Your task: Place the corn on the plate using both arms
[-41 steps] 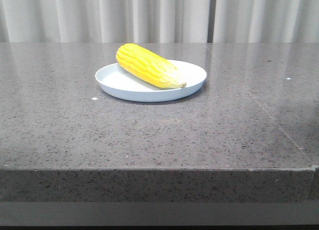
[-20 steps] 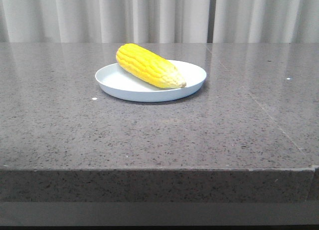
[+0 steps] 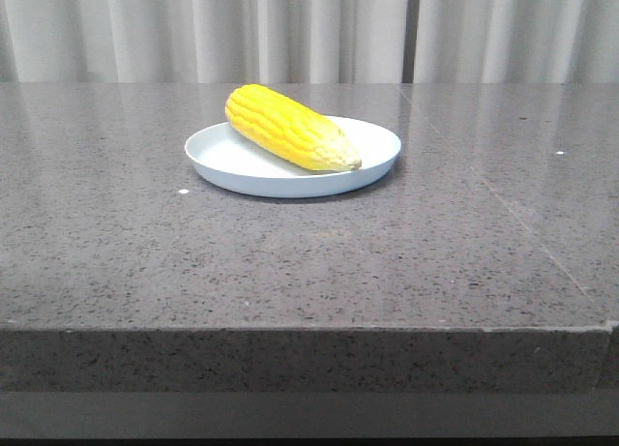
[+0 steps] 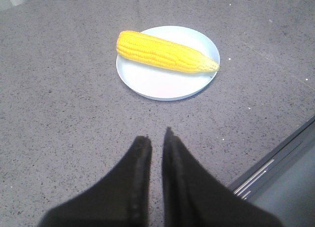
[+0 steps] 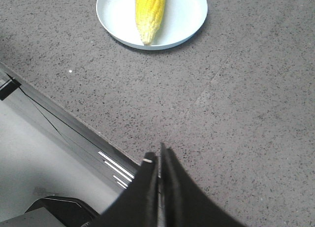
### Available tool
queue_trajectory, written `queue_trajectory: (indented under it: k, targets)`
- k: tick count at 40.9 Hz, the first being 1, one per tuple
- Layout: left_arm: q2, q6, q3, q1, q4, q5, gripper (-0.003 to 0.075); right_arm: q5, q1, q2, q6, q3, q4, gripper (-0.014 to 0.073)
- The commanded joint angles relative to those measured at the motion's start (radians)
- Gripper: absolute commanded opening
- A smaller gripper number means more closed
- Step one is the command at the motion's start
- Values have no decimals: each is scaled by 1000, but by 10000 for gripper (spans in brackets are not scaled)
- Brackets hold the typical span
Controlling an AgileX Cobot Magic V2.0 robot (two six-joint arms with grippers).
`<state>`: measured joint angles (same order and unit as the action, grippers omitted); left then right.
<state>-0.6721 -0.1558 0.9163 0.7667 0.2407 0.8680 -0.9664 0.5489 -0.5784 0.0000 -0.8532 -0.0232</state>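
The bright yellow corn (image 3: 287, 127) lies across the pale blue-white plate (image 3: 232, 161) at the middle of the grey stone table, its tapered tip pointing right. It also shows in the left wrist view (image 4: 165, 52) on the plate (image 4: 162, 84), and in the right wrist view (image 5: 150, 10) on the plate (image 5: 115, 13). My left gripper (image 4: 156, 136) hovers over the table well short of the plate, jaws nearly closed with a thin gap, empty. My right gripper (image 5: 158, 153) is shut and empty above the table's front edge. Neither gripper shows in the front view.
The grey speckled table (image 3: 309, 262) reaches to a front edge (image 3: 309, 330). Pale curtains (image 3: 309, 30) hang behind. The table's edge shows in the right wrist view (image 5: 74, 133) and the left wrist view (image 4: 275, 158).
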Motion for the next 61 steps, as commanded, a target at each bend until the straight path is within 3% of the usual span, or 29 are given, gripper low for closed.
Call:
queue_trajectory:
  k: [1,37,42,51,61]
  targets:
    - [0,1,25,7,26,-72,-20,70,0,0,-8,-24,14,-84]
    - [8,1,-13,-4,25,-80,-20,86,0,0,-8,-24,14,-87]
    - [67,1,-125,-93,37,-175,-20,86,0,0,-8,-24,14,-87]
    - [305,-1,-409,-373,-97,-526,-20,86,0,0,-8,-24,14,-87]
    - [504,-1,-652,-609,-173,-648,-20,86,0,0,-8,-24,14,-87]
